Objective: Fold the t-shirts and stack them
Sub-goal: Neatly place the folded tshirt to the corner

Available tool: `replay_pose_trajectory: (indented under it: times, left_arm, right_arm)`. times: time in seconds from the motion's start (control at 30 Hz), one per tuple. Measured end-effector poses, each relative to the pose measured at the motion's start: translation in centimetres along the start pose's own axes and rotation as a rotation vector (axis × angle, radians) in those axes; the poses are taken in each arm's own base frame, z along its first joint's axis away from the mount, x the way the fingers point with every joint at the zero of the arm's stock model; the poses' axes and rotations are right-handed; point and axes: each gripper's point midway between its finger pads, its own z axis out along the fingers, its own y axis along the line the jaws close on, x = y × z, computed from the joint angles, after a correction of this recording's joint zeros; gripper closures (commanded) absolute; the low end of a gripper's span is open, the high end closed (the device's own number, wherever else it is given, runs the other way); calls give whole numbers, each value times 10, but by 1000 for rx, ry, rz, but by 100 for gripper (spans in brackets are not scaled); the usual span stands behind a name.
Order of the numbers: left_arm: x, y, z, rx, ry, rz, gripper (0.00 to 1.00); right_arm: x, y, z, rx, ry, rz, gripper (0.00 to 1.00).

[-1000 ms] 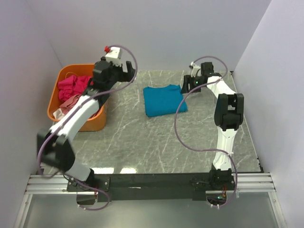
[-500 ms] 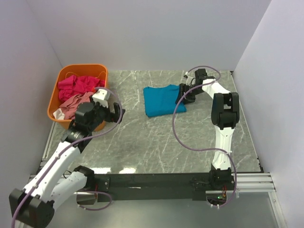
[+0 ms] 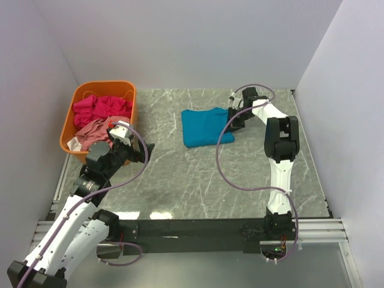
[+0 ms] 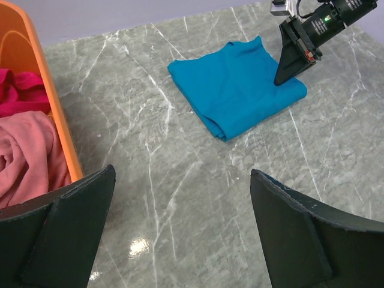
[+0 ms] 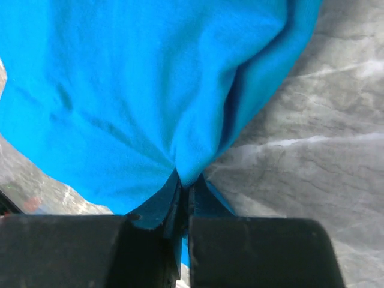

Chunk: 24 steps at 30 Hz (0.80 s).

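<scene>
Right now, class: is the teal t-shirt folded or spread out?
Folded: the teal t-shirt lies as a compact rectangle with layered edges.

Soft matt cloth of the teal t-shirt [image 5: 138, 90] is wrinkling in the matt black right gripper [image 5: 183, 183], over the glossy veined tabletop [image 4: 180, 180].

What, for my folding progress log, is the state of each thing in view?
orange basket: upright, holding two shirts.
magenta t-shirt: crumpled in the basket.
salmon t-shirt: crumpled in the basket.
teal t-shirt: folded, lying flat on the table.
left gripper: jaws open, empty.
right gripper: jaws shut on the teal t-shirt's edge.
</scene>
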Motion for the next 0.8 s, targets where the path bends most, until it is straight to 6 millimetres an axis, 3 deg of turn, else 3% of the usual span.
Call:
replay_pose_trajectory:
  times: [0.13,0.27,0.37,0.6,0.7,0.8]
  left_arm:
    - [0,-1,0,3,0,1,0]
    - [0,-2,0,11,1,3,1]
    - [0,-3,0,18,2,5,1]
    - [1,-5,0,28,3,11,1]
    - [1,-5,0,34,3,14,0]
    - [1,-7,0,43,4,18,1]
  right_arm:
    - [0,-9,-5,8,-3,13,100]
    - [-3,-41,-27,54,-19,42,100]
    - [-11,-84,-61,131,-61,69,100]
    - [-21,-200,-164,420,-167,106,100]
    - [-14,-237,-191,529,-170,116,100]
    - [1,-263,-202,610,-133,122,100]
